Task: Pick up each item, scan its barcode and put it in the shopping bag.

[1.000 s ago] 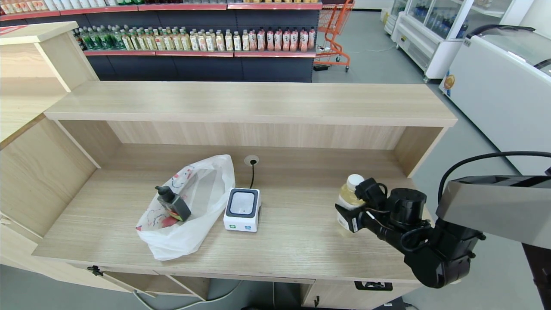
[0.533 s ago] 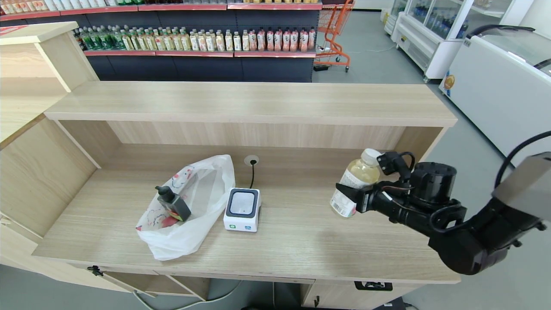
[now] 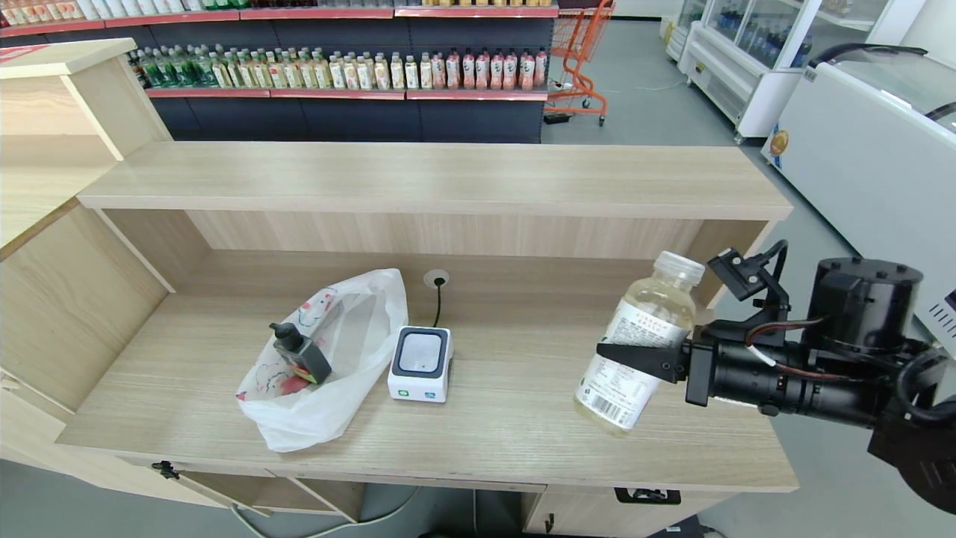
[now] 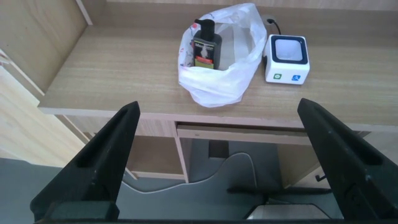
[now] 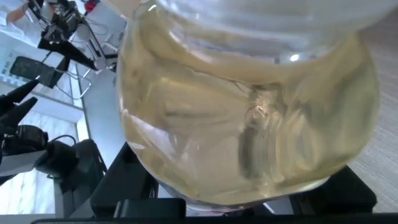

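Left gripper: is hanging off the near edge of the counter, its two dark fingers spread wide apart and gripping nothing.
Shopping bag: is lying open on the left part of the counter; it is white thin plastic with red print, its mouth facing up and toward the back wall.
Pump bottle: is leaning inside the bag, dark with a red label, its pump head pointing to the back left.
Scanner: is standing just to the right of the bag, touching or nearly touching the plastic; it is a small white box with a dark-framed window facing up.
Cable: is running from the back of the scanner to a round port in the countertop.
Bottle: is hanging clear of the counter over its right part, well apart from the scanner; it is clear with pale yellow liquid and a white cap, tilted with the cap up and to the right. The barcode at the lower end of its label is facing the head camera.
Right gripper: is reaching in from the right with its fingers clamped across the middle of the bottle, one finger crossing the label in front.
Drinks shelf: is standing behind the counter with rows of bottles.
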